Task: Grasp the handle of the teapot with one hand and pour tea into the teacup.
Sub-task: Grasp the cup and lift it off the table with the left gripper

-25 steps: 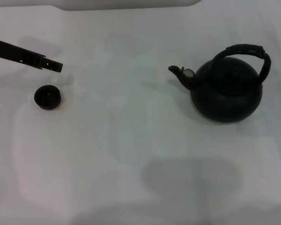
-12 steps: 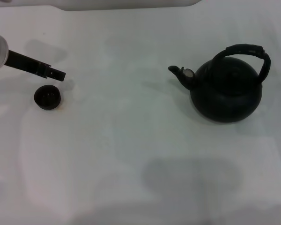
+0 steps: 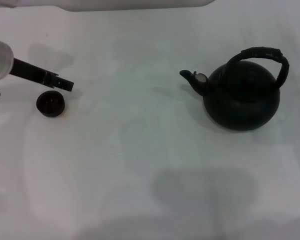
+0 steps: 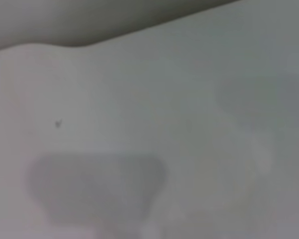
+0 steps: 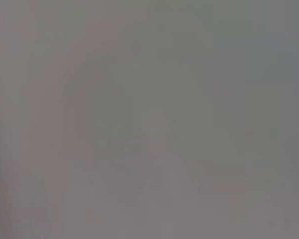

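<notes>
My left pincer (image 3: 65, 85) reaches in from nine o'clock, hanging just above the teacup (image 3: 50, 103). I cannot tell its opening. The teapot (image 3: 241, 93) stands well apart at three o'clock.

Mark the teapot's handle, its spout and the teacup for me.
handle (image 3: 260, 52): head view, top of the arched hoop.
spout (image 3: 194, 79): head view, the short neck on the teapot's left.
teacup (image 3: 51, 103): head view, centre of its dark inside.

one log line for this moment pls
left gripper: just behind teacup, not touching | right gripper: not in view | teapot: upright on table, handle free, spout toward teacup | pour: not begun
</notes>
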`<state>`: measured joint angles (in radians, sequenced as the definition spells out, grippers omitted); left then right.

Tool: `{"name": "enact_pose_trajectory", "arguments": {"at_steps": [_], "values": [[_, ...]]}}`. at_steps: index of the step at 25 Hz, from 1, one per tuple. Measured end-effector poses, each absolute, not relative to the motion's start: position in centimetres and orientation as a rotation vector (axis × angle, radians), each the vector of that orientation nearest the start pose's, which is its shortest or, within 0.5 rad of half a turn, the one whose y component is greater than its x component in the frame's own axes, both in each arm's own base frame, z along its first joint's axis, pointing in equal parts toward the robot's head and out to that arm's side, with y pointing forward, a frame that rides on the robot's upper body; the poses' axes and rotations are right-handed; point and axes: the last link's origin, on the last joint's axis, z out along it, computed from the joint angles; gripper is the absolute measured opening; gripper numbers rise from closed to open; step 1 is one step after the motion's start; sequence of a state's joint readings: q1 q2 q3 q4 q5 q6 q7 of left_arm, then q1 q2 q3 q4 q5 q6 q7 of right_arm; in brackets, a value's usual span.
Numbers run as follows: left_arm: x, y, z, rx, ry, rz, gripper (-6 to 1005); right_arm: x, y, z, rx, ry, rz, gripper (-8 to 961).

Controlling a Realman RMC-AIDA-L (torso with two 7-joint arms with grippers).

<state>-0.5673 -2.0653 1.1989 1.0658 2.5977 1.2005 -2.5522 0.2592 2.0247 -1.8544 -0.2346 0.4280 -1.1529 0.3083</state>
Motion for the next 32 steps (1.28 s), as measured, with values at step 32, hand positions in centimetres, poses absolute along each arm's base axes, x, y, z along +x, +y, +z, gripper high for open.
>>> {"name": "enact_pose_trajectory", "arguments": {"at_steps": [32], "values": [[-25.87,37.84,0.23,-2.317,-1.203,0.372,839,37.75,29.52,2.94,-1.45,0.66,0.713,832]]}}
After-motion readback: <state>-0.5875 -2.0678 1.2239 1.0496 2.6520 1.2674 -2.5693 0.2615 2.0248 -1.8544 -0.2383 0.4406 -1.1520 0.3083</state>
